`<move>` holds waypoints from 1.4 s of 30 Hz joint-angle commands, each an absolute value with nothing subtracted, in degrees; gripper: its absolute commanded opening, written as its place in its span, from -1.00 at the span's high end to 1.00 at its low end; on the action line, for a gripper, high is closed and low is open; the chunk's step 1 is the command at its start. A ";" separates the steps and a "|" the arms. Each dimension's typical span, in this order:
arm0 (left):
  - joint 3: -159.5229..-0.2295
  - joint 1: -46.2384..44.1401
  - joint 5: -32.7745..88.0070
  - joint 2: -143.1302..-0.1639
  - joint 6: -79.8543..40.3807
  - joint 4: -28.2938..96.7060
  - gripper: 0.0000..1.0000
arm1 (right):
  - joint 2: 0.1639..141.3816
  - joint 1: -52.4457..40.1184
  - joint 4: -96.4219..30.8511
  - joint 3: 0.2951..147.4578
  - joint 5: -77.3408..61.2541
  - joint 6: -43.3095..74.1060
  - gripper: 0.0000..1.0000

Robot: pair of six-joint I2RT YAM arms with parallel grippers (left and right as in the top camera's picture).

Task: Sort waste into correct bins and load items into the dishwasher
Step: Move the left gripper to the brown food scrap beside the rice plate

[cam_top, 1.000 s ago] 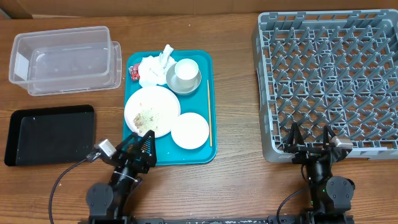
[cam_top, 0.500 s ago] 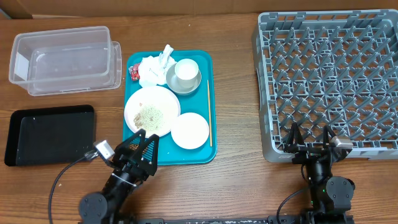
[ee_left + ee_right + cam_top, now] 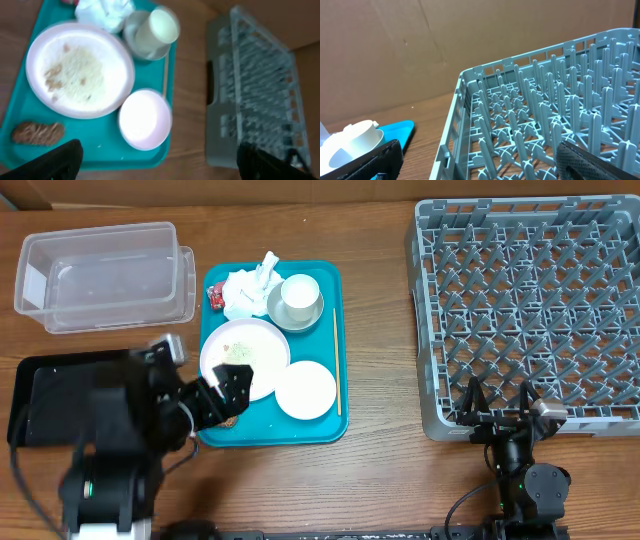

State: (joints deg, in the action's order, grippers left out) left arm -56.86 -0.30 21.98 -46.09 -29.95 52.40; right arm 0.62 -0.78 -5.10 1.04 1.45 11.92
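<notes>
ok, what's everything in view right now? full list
tub: 1, clear, table back left
black tray: 1, front left, partly under the left arm
teal tray: 1, centre
napkin: 1, white, crumpled, back of teal tray
wrapper: 1, red, left of napkin
bowl: 1, grey-green, teal tray
cup: 1, white, in bowl
large plate: 1, white, teal tray
food scraps: pale with brown bits, on large plate
small plate: 1, white, teal tray
brown piece: 1, teal tray front left
stick: 1, pale wood, tray's right edge
dish rack: 1, grey, right
table: 1, brown wood
left gripper: open, above teal tray
right gripper: open, at rack's front edge
</notes>
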 commanded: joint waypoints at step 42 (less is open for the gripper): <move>-59.24 -0.51 4.01 -100.44 -10.70 55.18 -0.68 | 0.16 -0.58 -4.71 0.45 1.17 11.57 -1.00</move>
State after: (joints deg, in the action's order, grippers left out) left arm -58.24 -0.30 3.99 -98.50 -11.81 55.24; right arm 0.64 -0.78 -5.15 1.04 1.45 11.92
